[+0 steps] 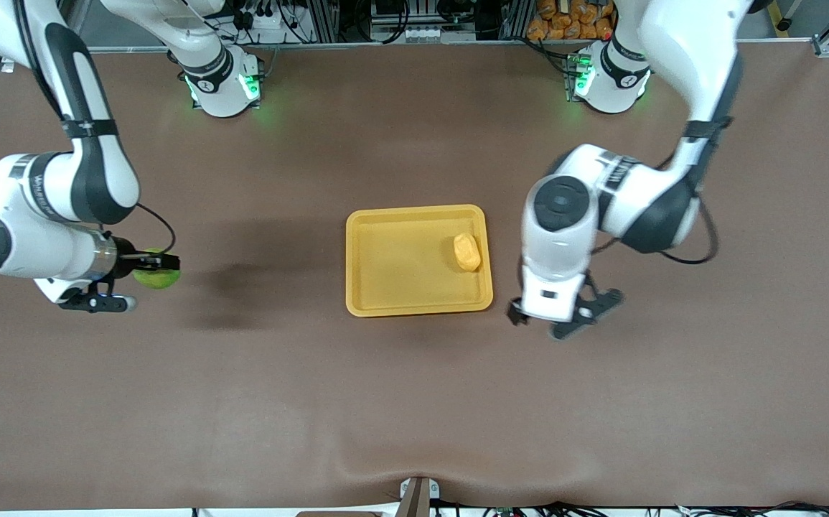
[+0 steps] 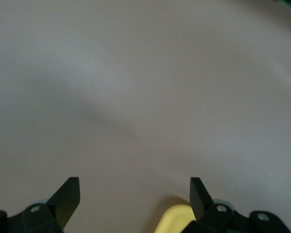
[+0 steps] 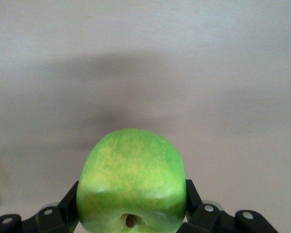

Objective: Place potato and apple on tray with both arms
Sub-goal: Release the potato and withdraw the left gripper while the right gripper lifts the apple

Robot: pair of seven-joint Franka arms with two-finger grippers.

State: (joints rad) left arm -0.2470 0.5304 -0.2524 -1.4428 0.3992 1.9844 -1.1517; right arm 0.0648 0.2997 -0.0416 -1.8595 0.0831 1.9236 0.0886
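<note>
Two task items are already apart: the potato point(image 1: 467, 252) lies on the tray point(image 1: 400, 287), close to the rim at the left arm's end, while the apple point(image 1: 157, 273) is held by the right gripper point(image 1: 147, 267) above bare table toward the right arm's end, well apart from the tray.

From the front camera the apple is partly covered by the black fingers and the wrist, so only its green outer half shows. In the right wrist view the apple point(image 3: 132, 184) fills the lower middle, its dimpled stem end facing the camera and its bottom cut off by the frame edge. A black finger point(image 3: 70, 204) presses on each side of it, so the right gripper point(image 3: 131, 206) is closed on the fruit, spread about as wide as the apple itself.

The tray, a yellow-orange rectangle with rounded corners and a low rim, sits near the middle of the brown table point(image 1: 414, 402).

The left gripper point(image 1: 568, 316) hangs over the table just beside the tray's rim at the left arm's end. In the front view its wrist hides much of it. In the left wrist view its two fingers stand wide apart with nothing between them point(image 2: 135, 194), and only one corner of the tray point(image 2: 177, 219) peeks in at the frame edge.
</note>
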